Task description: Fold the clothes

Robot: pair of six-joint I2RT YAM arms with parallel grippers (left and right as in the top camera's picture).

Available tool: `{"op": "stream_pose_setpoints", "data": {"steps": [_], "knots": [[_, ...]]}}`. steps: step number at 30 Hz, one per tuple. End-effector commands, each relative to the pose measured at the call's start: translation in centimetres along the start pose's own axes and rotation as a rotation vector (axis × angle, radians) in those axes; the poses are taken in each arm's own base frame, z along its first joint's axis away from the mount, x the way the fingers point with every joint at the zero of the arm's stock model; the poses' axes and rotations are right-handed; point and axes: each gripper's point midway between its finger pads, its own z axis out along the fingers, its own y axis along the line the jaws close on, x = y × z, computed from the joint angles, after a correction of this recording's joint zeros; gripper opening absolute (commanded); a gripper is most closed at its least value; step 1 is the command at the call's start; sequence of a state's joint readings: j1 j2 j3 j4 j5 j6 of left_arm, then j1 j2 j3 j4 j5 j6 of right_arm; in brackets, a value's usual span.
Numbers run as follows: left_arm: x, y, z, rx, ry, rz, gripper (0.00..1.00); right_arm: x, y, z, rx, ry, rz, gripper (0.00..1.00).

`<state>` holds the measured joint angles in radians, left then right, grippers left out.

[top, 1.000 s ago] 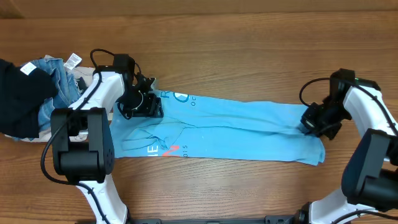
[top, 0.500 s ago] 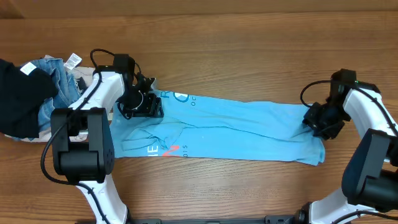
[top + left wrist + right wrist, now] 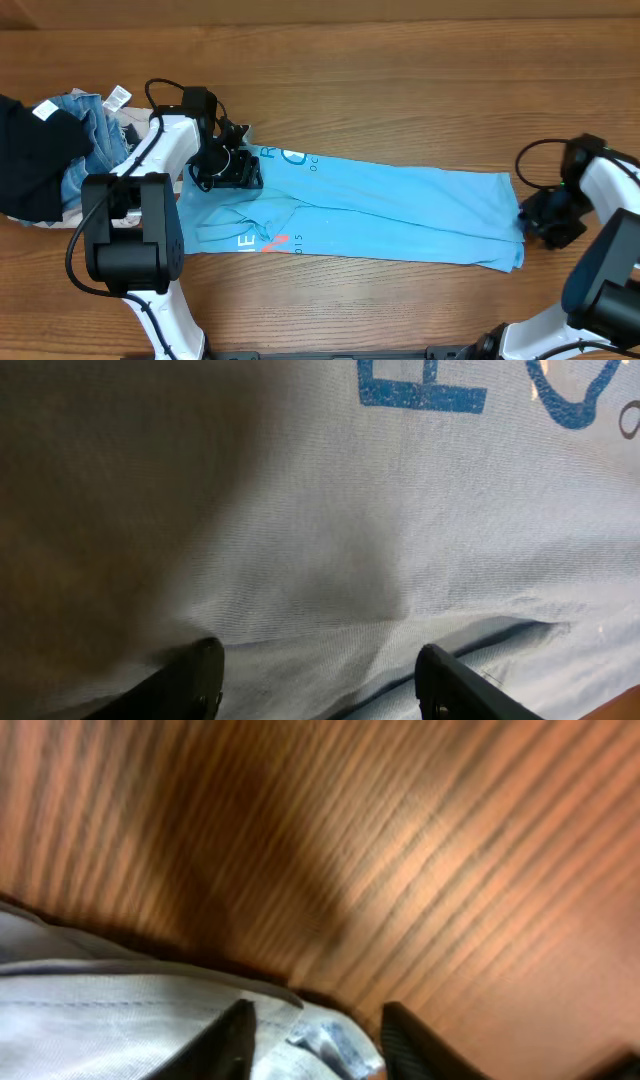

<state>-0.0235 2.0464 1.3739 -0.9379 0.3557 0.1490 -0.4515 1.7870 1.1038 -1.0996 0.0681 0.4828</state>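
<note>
though set on the t-shirt [image 3: 400, 210], the left tool [image 3: 320, 672] is kept open. the right tool [image 3: 315, 1038] is parted beside its edge.

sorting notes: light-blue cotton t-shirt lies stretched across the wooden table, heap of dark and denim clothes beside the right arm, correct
No: the overhead view shows the heap of dark and denim clothes beside the left arm. The light-blue cotton T-shirt does lie stretched across the wooden table.

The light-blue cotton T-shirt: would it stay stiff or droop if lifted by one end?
Probably droop: the light-blue cotton T-shirt lies flat with soft creases, so it looks floppy. Its thin knit suggests it is light. Pushed, it would likely bunch up rather than slide.
</note>
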Motion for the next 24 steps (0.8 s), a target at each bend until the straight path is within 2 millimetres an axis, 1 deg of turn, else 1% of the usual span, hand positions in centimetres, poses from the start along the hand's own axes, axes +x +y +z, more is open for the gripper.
{"op": "stream_pose_setpoints", "data": {"steps": [1,3,4,5,6,8,10,11,12,13,14,15,16,17,19,23,24], "knots": [[3.3,1.3,3.6,-0.007,0.133,-0.064,0.64,0.8,6.0,-2.2,-0.369,0.039,-0.235,0.52],[3.2,1.2,3.5,-0.007,0.132,-0.063,0.64,1.2,8.4,-3.4,-0.517,0.044,-0.319,0.53],[3.1,1.1,3.2,-0.006,0.134,-0.064,0.63,1.4,9.4,-3.9,-0.575,0.043,-0.345,0.47],[2.9,1.1,3.0,-0.006,0.135,-0.064,0.63,1.3,9.8,-4.1,-0.593,0.036,-0.351,0.39],[2.7,1.0,2.6,-0.006,0.136,-0.065,0.62,1.2,10.1,-4.2,-0.6,0.027,-0.358,0.35],[2.2,0.7,1.8,-0.006,0.133,-0.064,0.62,0.9,10.3,-4.1,-0.588,0.004,-0.371,0.35],[1.5,0.5,0.9,-0.008,0.123,-0.061,0.63,0.2,10.1,-3.8,-0.547,-0.031,-0.358,0.25],[0.9,0.4,0.4,-0.011,0.112,-0.056,0.64,-0.3,10.1,-3.6,-0.523,-0.053,-0.336,0.19],[0.6,0.5,0.2,-0.019,0.103,-0.053,0.64,-0.5,10.4,-3.7,-0.528,-0.064,-0.341,0.15],[0.4,0.7,0.2,-0.03,0.097,-0.052,0.66,-0.6,10.7,-3.8,-0.537,-0.076,-0.35,0.13],[-0.1,2.4,0.2,-0.122,0.075,-0.076,0.69,-1.0,11.4,-4.0,-0.547,-0.107,-0.369,0.13],[-0.2,3.1,0.2,-0.158,0.067,-0.091,0.7,-1.1,11.8,-4.1,-0.553,-0.12,-0.376,0.13],[-0.5,3.7,0.3,-0.182,0.053,-0.105,0.7,-1.4,12.0,-4.0,-0.547,-0.131,-0.369,0.13],[-0.8,4.0,0.3,-0.183,0.036,-0.109,0.7,-1.8,11.9,-3.6,-0.52,-0.138,-0.334,0.1],[-1.3,4.5,0.4,-0.186,0.006,-0.116,0.7,-2.3,11.7,-2.8,-0.481,-0.145,-0.293,0.06],[-3.2,5.1,0.2,-0.189,-0.075,-0.111,0.75,-2.1,12.5,-1.2,-0.467,-0.119,-0.284,0.04],[-3.6,5.1,0.2,-0.189,-0.092,-0.106,0.77,-2.0,12.8,-0.8,-0.459,-0.114,-0.289,0.04]]}}
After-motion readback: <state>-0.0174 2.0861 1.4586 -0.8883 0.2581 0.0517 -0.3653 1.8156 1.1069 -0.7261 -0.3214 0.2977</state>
